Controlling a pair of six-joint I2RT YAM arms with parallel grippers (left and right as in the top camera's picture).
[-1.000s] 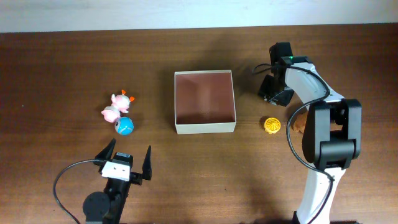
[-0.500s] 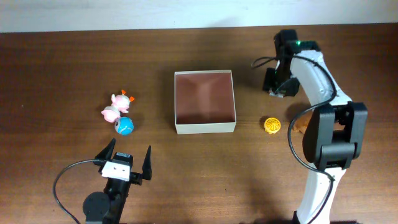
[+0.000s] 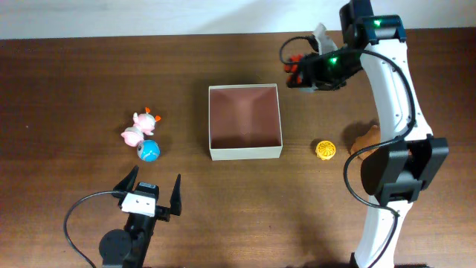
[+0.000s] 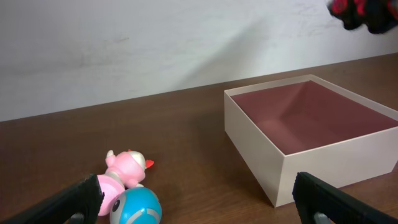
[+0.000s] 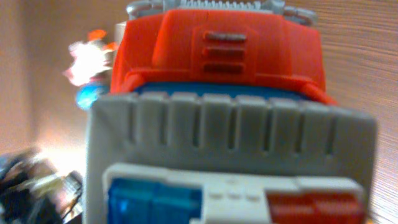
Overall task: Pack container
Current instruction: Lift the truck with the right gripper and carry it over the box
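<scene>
The container (image 3: 245, 153) is a square shallow box with cream walls and a pinkish-brown inside, mid-table; in the left wrist view (image 4: 323, 167) it is at right. My right gripper (image 3: 303, 71) hangs just beyond the box's far right corner, shut on a red, white and blue toy vehicle (image 3: 295, 68). That toy (image 5: 217, 124) fills the right wrist view and hides the fingers. My left gripper (image 3: 151, 195) is open and empty near the front edge, left of the box, with both fingers (image 4: 199, 202) showing in its wrist view.
A pink toy (image 3: 138, 126) and a blue ball (image 3: 149, 151) lie left of the box; they also show in the left wrist view (image 4: 124, 174). An orange ball (image 3: 326, 150) and a brown toy (image 3: 367, 139) lie right of it, by the right arm's base.
My right arm has risen from the table right of the box and swung back and left, carrying the toy vehicle toward the box's far right corner. The left arm has not moved.
</scene>
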